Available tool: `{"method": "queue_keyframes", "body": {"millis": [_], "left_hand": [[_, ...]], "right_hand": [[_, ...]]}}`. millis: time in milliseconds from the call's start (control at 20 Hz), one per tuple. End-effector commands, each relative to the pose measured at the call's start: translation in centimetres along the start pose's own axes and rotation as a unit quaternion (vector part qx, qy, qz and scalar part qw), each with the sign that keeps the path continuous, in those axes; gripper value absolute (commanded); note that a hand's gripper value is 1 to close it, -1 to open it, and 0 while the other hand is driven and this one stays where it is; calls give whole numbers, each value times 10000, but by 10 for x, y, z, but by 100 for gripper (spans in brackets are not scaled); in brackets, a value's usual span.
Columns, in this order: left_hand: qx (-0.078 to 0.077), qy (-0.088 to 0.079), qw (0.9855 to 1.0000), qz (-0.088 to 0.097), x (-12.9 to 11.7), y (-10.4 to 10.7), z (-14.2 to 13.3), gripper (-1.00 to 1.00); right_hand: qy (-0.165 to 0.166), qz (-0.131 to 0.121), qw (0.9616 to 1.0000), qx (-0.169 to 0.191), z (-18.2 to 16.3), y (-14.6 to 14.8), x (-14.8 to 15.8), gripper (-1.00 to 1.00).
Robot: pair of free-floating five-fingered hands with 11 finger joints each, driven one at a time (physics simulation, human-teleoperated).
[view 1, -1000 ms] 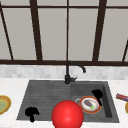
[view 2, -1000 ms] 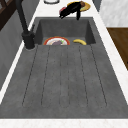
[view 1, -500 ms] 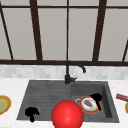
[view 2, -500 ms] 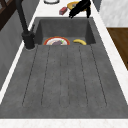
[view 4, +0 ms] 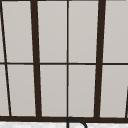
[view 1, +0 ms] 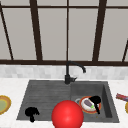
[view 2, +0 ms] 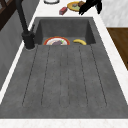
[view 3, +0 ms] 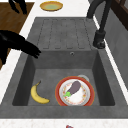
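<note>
On the far left I see a yellow-green plate (view 1: 3, 104) sitting on the white counter (view 1: 10, 85). Next comes my left hand (view 1: 31, 113), floating over the flat ribbed part of the sink (view 1: 45, 92), near its front edge. Its fingers hang down loose and hold nothing. A big red ball (view 1: 67, 115) sits in front of the sink, in the middle. Behind it stands the black tap (view 1: 71, 71), and behind that the window (view 1: 67, 30).

Then comes the deep part of the sink. In it lies an orange-rimmed plate (view 3: 75, 93) with a purple eggplant (view 3: 74, 87) on top. A yellow banana (view 3: 38, 95) lies on the sink floor beside the plate, not touching it. My right hand (view 1: 95, 101) floats above the basin, over the plate as I see it from the front. Its fingers are stretched out and relaxed, holding nothing.

On the far right, a small red thing (view 1: 122, 97) lies on the counter.
</note>
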Motion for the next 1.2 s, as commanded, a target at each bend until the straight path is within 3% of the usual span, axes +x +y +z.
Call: {"method": "queue_keyframes", "body": {"millis": [0, 150, 400, 650, 1150], "left_hand": [[0, 0, 10000, 0, 0, 0, 0, 0], [0, 0, 10000, 0, 0, 0, 0, 0], [0, 0, 10000, 0, 0, 0, 0, 0], [0, 0, 10000, 0, 0, 0, 0, 0], [0, 0, 10000, 0, 0, 0, 0, 0]], "right_hand": [[-160, -270, 9994, 162, 32, -7, 11, -100], [-138, -385, 9988, 256, 54, -13, 19, -100], [353, -413, 9984, 143, 70, -1, 31, -100], [576, -458, 9972, 140, 90, 8, 43, -100], [450, -399, 9982, 55, 155, 44, 65, -100]]}}
